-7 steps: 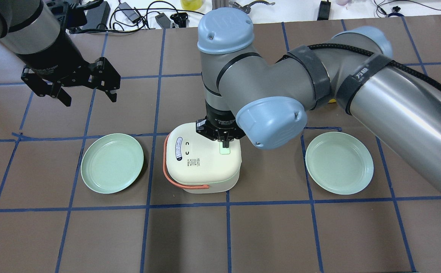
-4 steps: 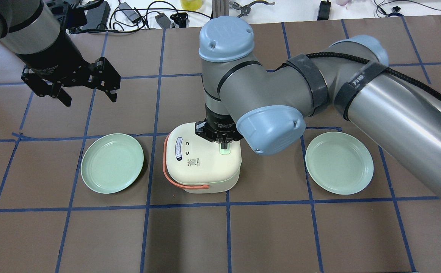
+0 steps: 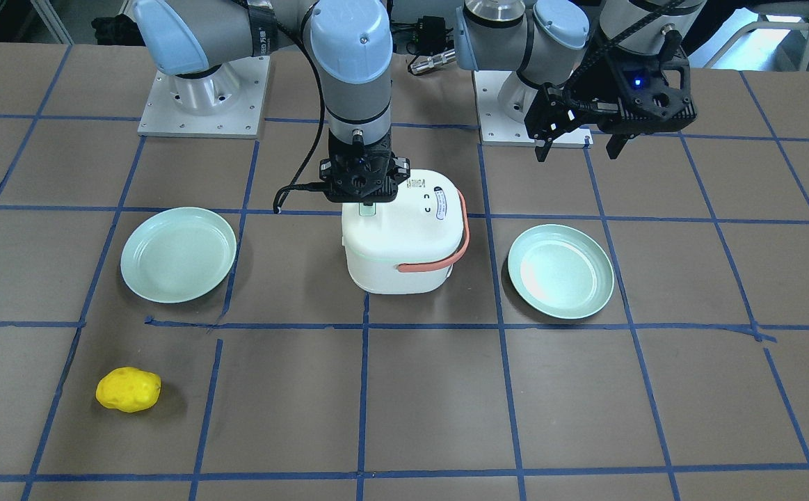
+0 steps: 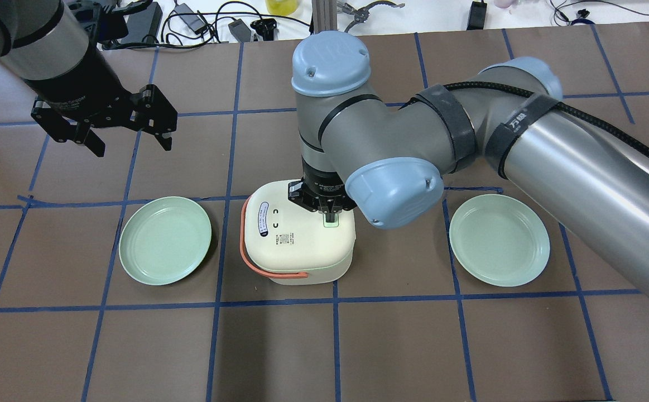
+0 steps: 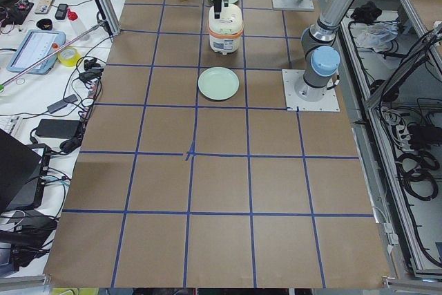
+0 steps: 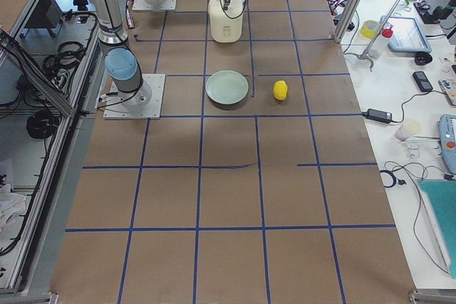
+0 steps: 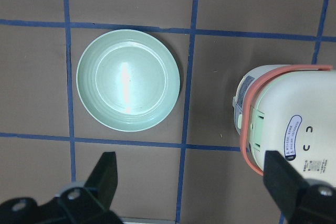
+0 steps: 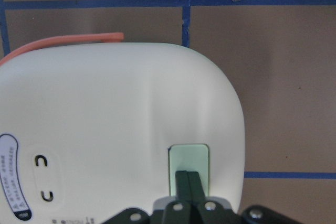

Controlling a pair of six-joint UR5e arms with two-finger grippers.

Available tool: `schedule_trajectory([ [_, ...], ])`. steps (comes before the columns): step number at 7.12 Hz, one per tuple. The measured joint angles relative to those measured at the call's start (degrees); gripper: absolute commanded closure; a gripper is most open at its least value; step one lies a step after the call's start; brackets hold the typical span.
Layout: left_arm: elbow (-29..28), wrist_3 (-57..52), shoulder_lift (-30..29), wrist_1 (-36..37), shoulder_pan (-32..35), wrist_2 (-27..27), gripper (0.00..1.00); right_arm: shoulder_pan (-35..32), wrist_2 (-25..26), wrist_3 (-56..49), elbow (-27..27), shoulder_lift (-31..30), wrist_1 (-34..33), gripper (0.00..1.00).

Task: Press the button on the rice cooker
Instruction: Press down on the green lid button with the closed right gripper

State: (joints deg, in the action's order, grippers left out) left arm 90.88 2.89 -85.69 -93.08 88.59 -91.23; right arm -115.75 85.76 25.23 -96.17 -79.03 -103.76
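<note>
Reference direction: from the operators' edge of the table point(image 3: 432, 403) toward the robot bases.

Nearest the operators' edge, on the robot's right side, lies a yellow lumpy object point(image 3: 128, 390), well apart from everything else.

Further in, three items stand in one row across the blue tape grid: a pale green plate point(image 3: 178, 254) on the robot's right; the white rice cooker point(image 3: 404, 243) at the centre; a second pale green plate point(image 3: 561, 271) on the robot's left. Neither plate touches the cooker; both plates hold nothing.

The rice cooker stands upright with its lid down; its orange handle point(image 3: 439, 263) is folded down around the side that faces the robot's left and the operators. The button point(image 8: 189, 163), a pale green rectangle, sits in the lid top near the edge on the robot's right side.

The right gripper point(image 8: 188, 176) points straight down over the lid; its fingers are pressed together with no gap, and their tips meet the button's far end.

The left gripper point(image 4: 133, 148) hangs above bare table, well apart from the cooker and beyond the left-side plate; its fingers are spread wide and hold nothing.
</note>
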Motion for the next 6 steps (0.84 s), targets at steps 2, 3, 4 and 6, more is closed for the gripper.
schedule_trajectory([
  [2, 0.00, 0.01, 0.00, 0.00, 0.00, 0.00, 0.00, 0.00, 0.14, -0.01, -0.02, 0.08, -0.07, 0.88],
  [3, 0.00, -0.01, 0.00, 0.00, 0.00, 0.00, 0.00, 0.00, 0.11, -0.01, -0.04, 0.10, -0.06, 0.88],
  [4, 0.00, -0.03, 0.00, 0.00, 0.00, 0.00, 0.00, 0.00, 0.06, -0.01, -0.06, 0.10, -0.05, 0.83],
  [6, 0.00, 0.00, 0.00, 0.00, 0.00, 0.00, 0.00, 0.18, 0.36, 0.04, 0.29, -0.09, 0.04, 0.38],
])
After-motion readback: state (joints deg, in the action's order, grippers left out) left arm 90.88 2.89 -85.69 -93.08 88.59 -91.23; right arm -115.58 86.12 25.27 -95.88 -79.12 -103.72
